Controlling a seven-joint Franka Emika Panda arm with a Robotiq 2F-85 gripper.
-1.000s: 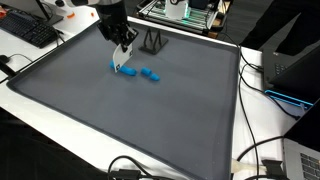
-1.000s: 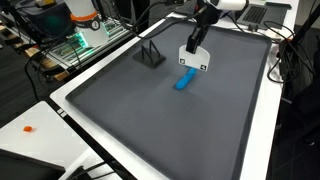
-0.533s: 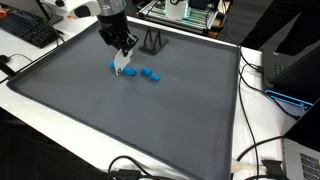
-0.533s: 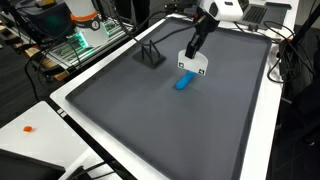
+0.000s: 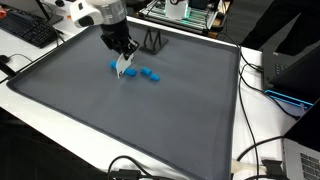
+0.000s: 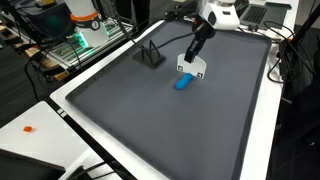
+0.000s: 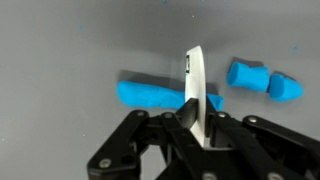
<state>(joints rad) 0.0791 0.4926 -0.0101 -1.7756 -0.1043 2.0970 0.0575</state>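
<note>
My gripper [image 5: 123,56] is shut on a thin white blade [image 7: 195,85] that it holds edge-on just above a blue clay roll [image 7: 150,93] on the dark grey mat [image 5: 130,120]. In the wrist view the blade crosses the roll near its right end. Two small blue clay pieces [image 7: 247,74] [image 7: 285,87] lie a little to the right of the roll. In both exterior views the blade [image 6: 193,68] hangs from the gripper [image 6: 196,52] next to the roll [image 6: 184,82]. Whether the blade touches the clay cannot be told.
A black wire stand [image 5: 152,41] stands on the mat's far side, also seen in an exterior view [image 6: 150,52]. A dark raised border [image 6: 70,110] frames the mat. A keyboard [image 5: 30,30], cables [image 5: 255,150] and electronics [image 6: 85,35] lie outside it.
The wrist has tilted and the blade has come down a little toward the blue roll. The clay pieces have not moved.
</note>
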